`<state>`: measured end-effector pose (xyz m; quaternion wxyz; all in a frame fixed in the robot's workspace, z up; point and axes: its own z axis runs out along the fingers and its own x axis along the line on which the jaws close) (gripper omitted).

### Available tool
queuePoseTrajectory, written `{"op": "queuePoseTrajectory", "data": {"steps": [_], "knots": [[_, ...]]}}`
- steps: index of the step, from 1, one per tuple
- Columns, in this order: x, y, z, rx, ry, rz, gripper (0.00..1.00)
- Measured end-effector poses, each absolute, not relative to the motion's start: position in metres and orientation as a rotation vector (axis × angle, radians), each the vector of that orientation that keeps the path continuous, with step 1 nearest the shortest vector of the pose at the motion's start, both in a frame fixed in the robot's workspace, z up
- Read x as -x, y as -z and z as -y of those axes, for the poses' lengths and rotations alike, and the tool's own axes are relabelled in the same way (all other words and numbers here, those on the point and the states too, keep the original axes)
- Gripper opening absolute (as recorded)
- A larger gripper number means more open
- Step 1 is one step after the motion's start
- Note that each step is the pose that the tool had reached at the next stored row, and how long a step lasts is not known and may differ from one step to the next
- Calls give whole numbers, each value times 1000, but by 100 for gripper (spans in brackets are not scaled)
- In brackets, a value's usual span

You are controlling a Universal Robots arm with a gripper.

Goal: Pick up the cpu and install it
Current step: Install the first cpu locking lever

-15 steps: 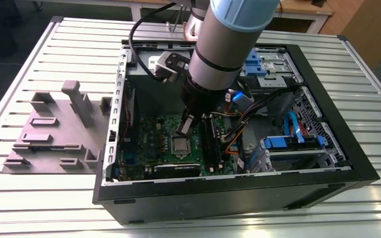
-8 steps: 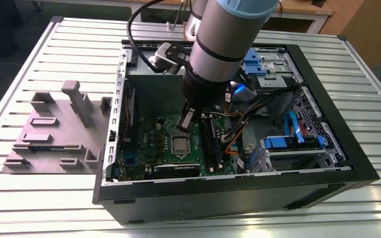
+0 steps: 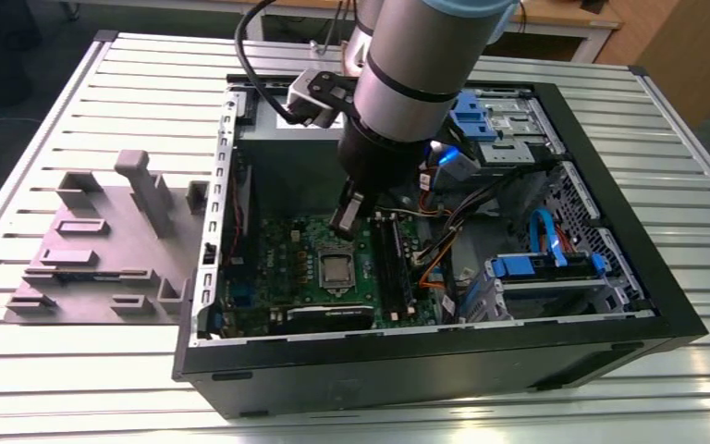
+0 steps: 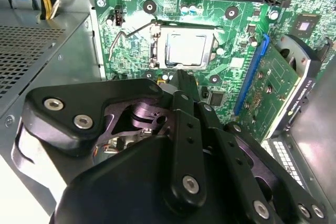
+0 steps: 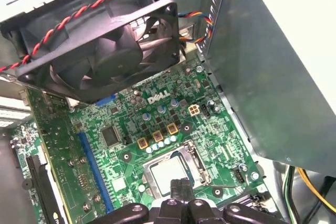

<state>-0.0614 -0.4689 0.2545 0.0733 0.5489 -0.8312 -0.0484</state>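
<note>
The cpu [image 4: 186, 48] already sits flat in its socket on the green board [image 5: 173, 124]. The claw [image 5: 180, 187] hovers just above it, fingertips together and holding nothing; the socket frame looks unlatched.

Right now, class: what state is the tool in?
Tool: shut and empty, above the cpu, which sits in its socket.

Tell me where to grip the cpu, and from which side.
Pinch two opposite edges of the cpu, coming straight down. It lies flat and face up in the socket, so probably only its thin rim offers purchase; the gripper hangs close by it.
</note>
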Motion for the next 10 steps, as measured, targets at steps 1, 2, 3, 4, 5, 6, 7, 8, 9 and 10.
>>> {"op": "queuePoseTrajectory", "data": {"steps": [1, 2, 3, 4, 5, 6, 7, 8, 9, 10], "knots": [[61, -255, 469, -1648, 145, 2496, 10], [61, -255, 469, -1648, 145, 2496, 10], [61, -255, 469, -1648, 145, 2496, 10], [61, -255, 469, -1648, 145, 2496, 10], [61, -255, 469, -1648, 145, 2496, 10], [61, -256, 469, -1648, 145, 2496, 10], [61, -256, 469, -1648, 145, 2496, 10], [61, -256, 469, -1648, 145, 2496, 10], [61, -256, 469, -1648, 146, 2496, 10], [61, -256, 469, -1648, 145, 2496, 10]]}}
